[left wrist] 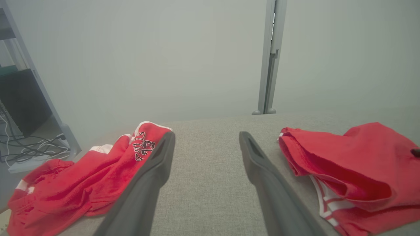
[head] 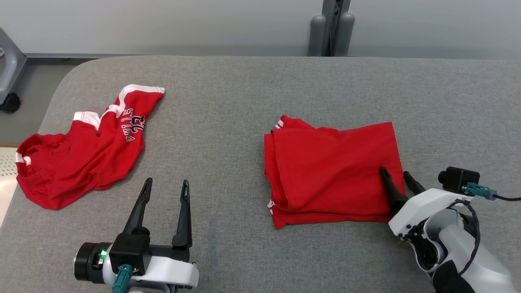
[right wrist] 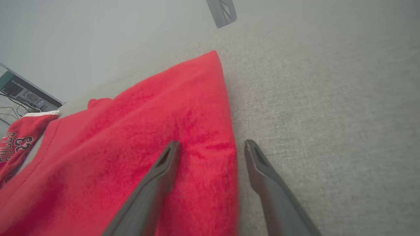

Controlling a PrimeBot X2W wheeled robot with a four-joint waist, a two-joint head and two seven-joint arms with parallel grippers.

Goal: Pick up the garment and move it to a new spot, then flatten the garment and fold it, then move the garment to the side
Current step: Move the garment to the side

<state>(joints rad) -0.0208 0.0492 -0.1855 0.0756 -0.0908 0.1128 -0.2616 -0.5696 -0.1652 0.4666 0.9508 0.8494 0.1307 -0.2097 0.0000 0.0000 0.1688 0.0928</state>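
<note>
While the head view looks down on the grey table, the folded garment lies right of centre, a red rectangle in stacked layers, white trim peeking at its left edge. Crumpled jersey, red with white bands and black lettering, lies far left near the table edge, well apart from the folded one. Left gripper sits low left over bare table between the two, fingers spread wide, nothing held. Right gripper is at the folded garment's near right corner, jaws apart: one finger over the cloth, the other just past its right edge. Cannot tell if it presses the fabric. A grey post stands behind the table.

Left wrist view: left gripper wide, empty, pointing along bare table. Crumpled jersey to the left, partly behind one finger. Folded garment to the right, layers and white stripes showing at its open side. Post against a pale wall. Cables on the floor far left.

Right wrist view: right gripper spread, straddling the folded garment's edge, with one finger above red cloth and the other above grey table. No fabric pinched. Crumpled jersey shows at the left edge, lettering visible.
</note>
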